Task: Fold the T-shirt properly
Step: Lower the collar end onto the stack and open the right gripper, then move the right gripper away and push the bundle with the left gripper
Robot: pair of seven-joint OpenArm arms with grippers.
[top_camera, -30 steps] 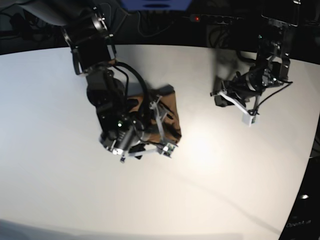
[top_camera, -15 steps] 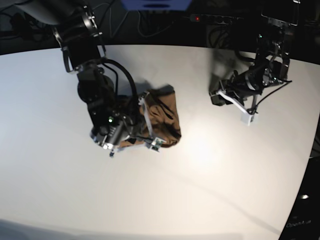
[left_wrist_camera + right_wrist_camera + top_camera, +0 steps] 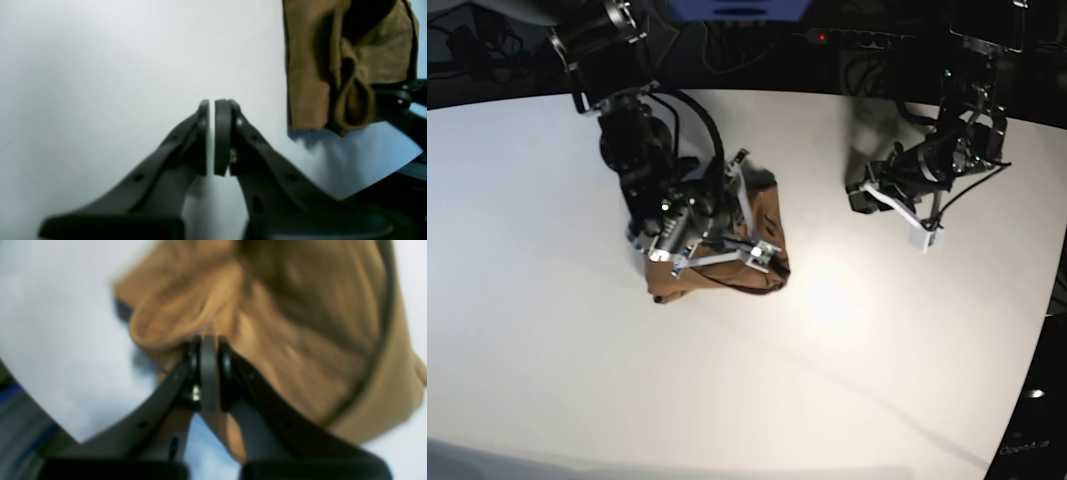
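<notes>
The tan-brown T-shirt (image 3: 762,215) lies bunched in a small heap on the white table (image 3: 877,350), left of centre. My right gripper (image 3: 745,252) is on top of it. In the right wrist view this gripper (image 3: 208,340) is shut on a fold of the T-shirt (image 3: 300,340), and cloth also hangs under the fingers. My left gripper (image 3: 860,197) hovers over bare table to the right of the heap. In the left wrist view it (image 3: 211,106) is shut and empty, with the T-shirt (image 3: 310,66) ahead to its right. No white tag shows.
The right arm's links and cables (image 3: 632,140) cover the left part of the heap. A power strip with a red light (image 3: 822,37) and cables lie behind the table's far edge. The table's curved edge (image 3: 1052,300) runs down the right side.
The right arm moved sideways over the shirt and its gripper closed on the cloth. The heap now reaches further down-left. The left arm has not moved.
</notes>
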